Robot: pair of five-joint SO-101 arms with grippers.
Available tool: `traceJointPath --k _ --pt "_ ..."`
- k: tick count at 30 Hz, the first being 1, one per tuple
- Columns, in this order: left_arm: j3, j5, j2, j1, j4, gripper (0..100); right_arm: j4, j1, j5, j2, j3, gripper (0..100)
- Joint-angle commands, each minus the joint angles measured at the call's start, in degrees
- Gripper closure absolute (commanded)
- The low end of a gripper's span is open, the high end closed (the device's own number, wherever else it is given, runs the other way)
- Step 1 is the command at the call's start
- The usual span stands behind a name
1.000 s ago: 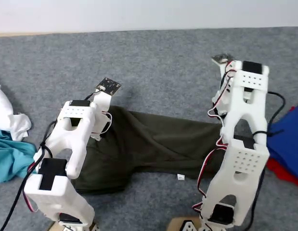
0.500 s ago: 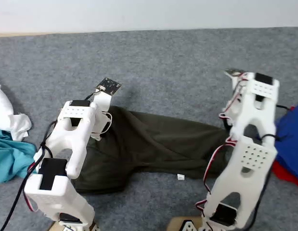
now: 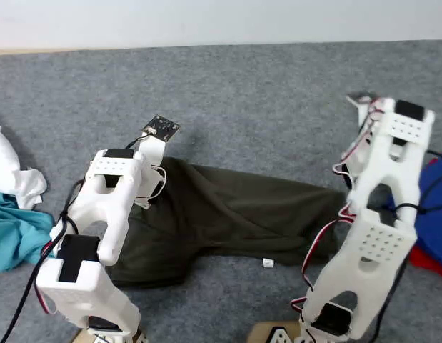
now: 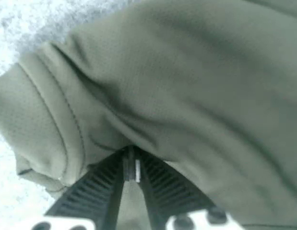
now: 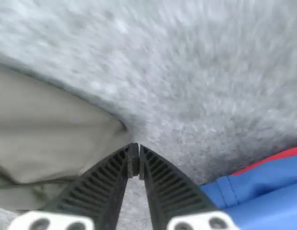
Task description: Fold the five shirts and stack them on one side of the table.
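A plain olive-green shirt (image 3: pixel 228 214) lies mid-frame on the mottled grey counter (image 3: pixel 242 86). White shirt (image 3: pixel 8 168) and teal shirt (image 3: pixel 13 236) sit at the left edge, blue shirt (image 3: pixel 438 207) and red shirt (image 3: pixel 429 259) at the right.

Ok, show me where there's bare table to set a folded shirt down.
The widest free patch is the far strip of the grey table, beyond the olive shirt. A smaller gap lies in front of that shirt, between the two arm bases. The sides are crowded: white shirt and teal shirt at one edge, blue shirt and red shirt at the other.
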Motion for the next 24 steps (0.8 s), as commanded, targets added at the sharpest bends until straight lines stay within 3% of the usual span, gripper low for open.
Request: traceJointPath --k 1,6,12,24 --pt "-2.1 0.0 -0.4 0.2 0.8 100 2.9 -5.1 -0.1 -8.3 -2.6 98.3" --pt "-2.1 0.3 -0.9 -1.1 0.8 100 7.1 -9.7 -0.8 -14.0 -2.4 98.5" --pt "-2.4 0.4 -8.1 -1.0 4.9 100 7.3 -10.1 -5.2 -20.8 -1.1 98.7" --pt "0.5 4.3 -36.3 -0.6 11.3 100 7.1 -10.2 -5.8 -45.4 29.5 98.3"
